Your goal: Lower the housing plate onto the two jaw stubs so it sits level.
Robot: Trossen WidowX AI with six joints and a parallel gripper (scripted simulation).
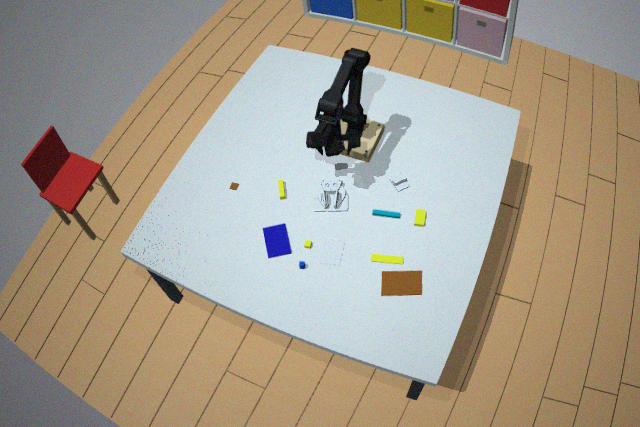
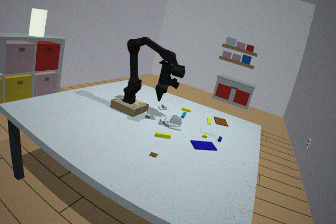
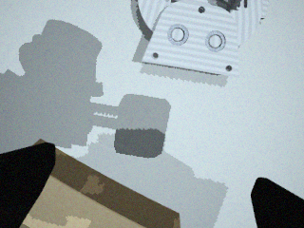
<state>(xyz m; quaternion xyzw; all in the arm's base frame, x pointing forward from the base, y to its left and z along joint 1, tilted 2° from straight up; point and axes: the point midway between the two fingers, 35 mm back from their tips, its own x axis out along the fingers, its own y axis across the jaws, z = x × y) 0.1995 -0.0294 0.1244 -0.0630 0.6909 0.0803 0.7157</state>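
The white housing plate (image 1: 331,185) (image 3: 190,58) lies over the near ends of the two jaws, with a round pin end showing in each of its two rings in the wrist view. It looks about level there; any small gap beneath it cannot be made out. The grey-white jaws (image 1: 327,199) (image 2: 175,120) stand side by side beyond the plate, mostly cut off at the top of the wrist view. My gripper (image 2: 159,99) (image 3: 156,173) is open and empty. It hangs well above the table, on the arm-base side of the plate, touching nothing.
The wooden arm base (image 1: 371,142) (image 2: 127,107) (image 3: 104,197) is close to the gripper. A small grey bracket (image 1: 400,184) (image 2: 164,107) lies beside the assembly. A yellow bar (image 1: 281,189), teal bar (image 1: 386,213), blue plate (image 1: 277,240) and brown plate (image 1: 401,283) lie around.
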